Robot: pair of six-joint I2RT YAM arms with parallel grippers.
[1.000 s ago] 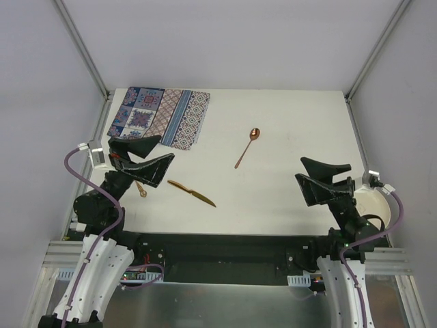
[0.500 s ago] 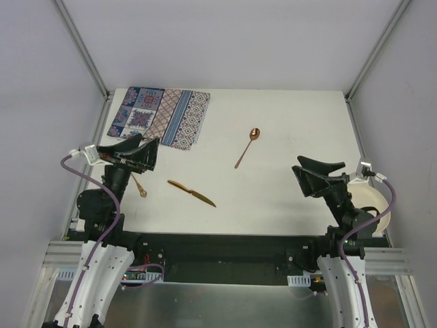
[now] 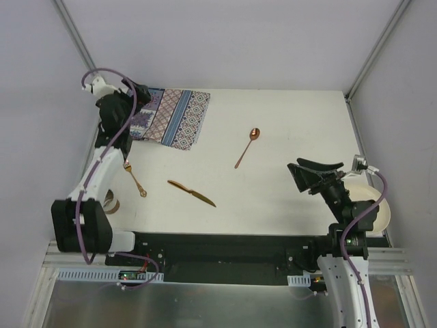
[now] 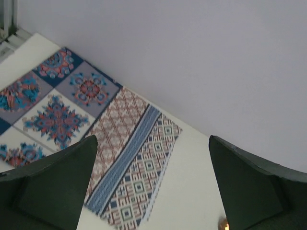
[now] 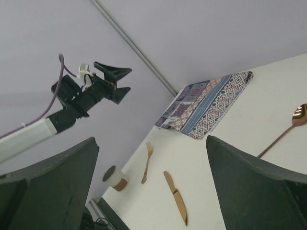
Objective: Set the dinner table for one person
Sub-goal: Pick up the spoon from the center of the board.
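Left gripper (image 4: 152, 142) is seen with its jaws spread wide and nothing held, raised over the patterned placemat (image 3: 174, 116) at the far left corner of the dinner table (image 3: 287, 198). Right gripper (image 5: 151, 143) is likewise spread and empty, near the table's right edge. Fork (image 3: 134, 178), knife (image 3: 192, 193) and spoon (image 3: 246, 147) are laid apart on the white top.

Overhead rear view, wrist views share placemat (image 3: 174, 117)
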